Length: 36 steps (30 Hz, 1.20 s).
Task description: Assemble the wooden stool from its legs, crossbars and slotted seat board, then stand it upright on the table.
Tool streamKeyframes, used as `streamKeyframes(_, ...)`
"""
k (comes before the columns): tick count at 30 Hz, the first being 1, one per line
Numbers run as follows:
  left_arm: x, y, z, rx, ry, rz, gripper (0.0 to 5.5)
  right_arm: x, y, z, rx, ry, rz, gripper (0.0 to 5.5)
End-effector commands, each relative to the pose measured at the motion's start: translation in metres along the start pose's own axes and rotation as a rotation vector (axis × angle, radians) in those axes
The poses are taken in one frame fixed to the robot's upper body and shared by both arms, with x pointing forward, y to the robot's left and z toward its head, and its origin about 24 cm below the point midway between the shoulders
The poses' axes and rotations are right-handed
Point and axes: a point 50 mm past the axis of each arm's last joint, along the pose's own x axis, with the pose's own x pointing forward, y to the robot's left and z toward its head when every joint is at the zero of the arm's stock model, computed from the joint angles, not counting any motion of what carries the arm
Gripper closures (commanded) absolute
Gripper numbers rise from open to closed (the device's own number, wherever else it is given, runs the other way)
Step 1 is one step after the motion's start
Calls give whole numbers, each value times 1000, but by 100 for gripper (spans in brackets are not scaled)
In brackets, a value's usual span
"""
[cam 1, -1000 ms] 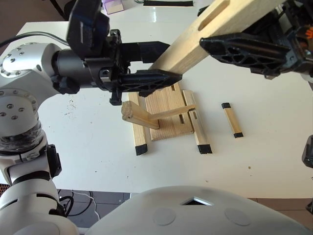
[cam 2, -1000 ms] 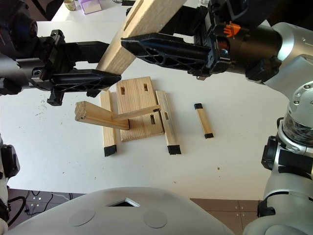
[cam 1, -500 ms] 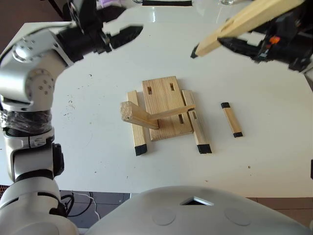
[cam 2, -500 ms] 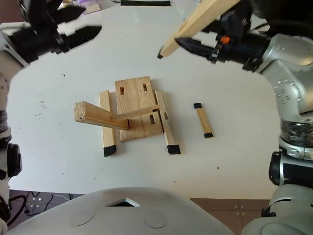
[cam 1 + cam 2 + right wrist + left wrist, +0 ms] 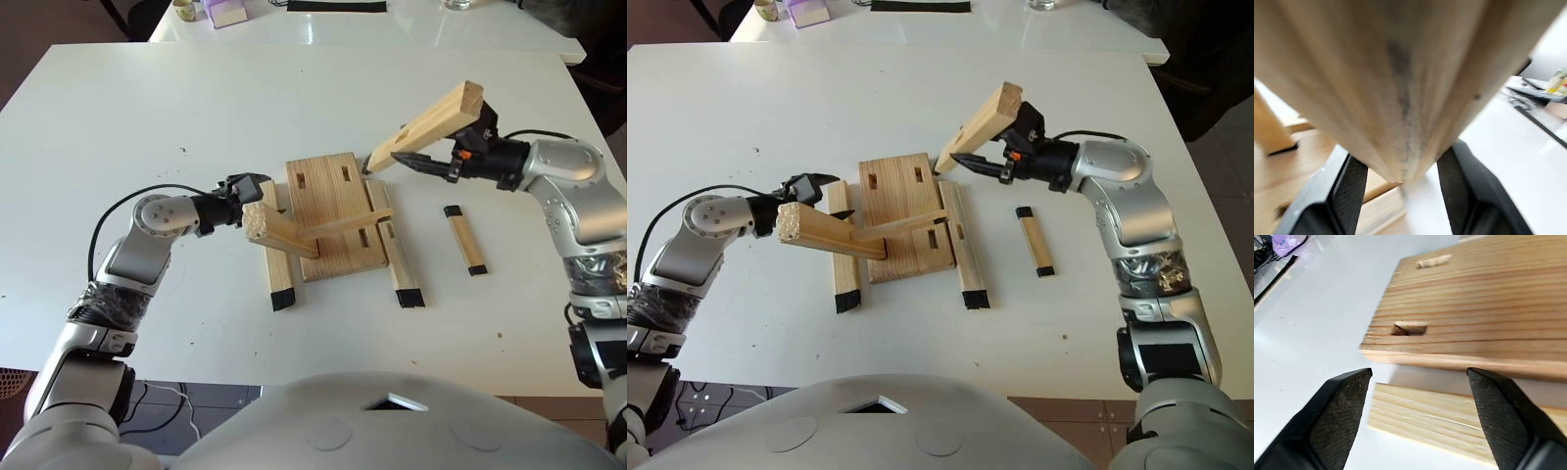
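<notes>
Both arms have dropped from near head height in the last half-second. The left hand (image 5: 1419, 373) now sits low over the table (image 5: 147, 108) at 9 o'clock of the seat board (image 5: 323, 196), and the right hand (image 5: 404, 155) has come down to the board's 2 o'clock. The parts lying on the table have stayed put. The left hand is wide open and holds nothing, its fingers spread above the board's slotted edge and the black-capped leg (image 5: 277, 269) lying flat beside it. The right hand is clamped on a raised leg (image 5: 431, 119), which slopes down so its dark lower end reaches the board's 1 o'clock corner; contact cannot be confirmed. The seat board lies flat mid-table, slots up, with a second capped leg (image 5: 400, 262) along its 3 o'clock side. A joined leg-and-crossbar piece (image 5: 294, 233) stands upright on it, and a short bar (image 5: 463, 239) lies apart, farther toward 3 o'clock.
</notes>
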Motion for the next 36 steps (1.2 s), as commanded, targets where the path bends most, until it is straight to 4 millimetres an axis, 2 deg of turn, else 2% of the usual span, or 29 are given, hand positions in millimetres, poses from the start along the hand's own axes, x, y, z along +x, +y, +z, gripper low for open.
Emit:
streamKeyframes(1, -11, -12, 1, 51, 25, -89, 188, -15, 18, 6, 5, -4, 56, 348)
streamKeyframes(6, -12, -14, 1, 43, 28, -97, 188, -12, 35, 11, 27, -41, 99, 348)
streamKeyframes(20, -15, -11, 1, 68, 45, -133, 188, -20, 62, -16, 63, 48, 178, 348)
streamKeyframes(36, -12, -12, 5, 90, 38, -139, 188, -30, 86, -26, 101, 105, 294, 348)
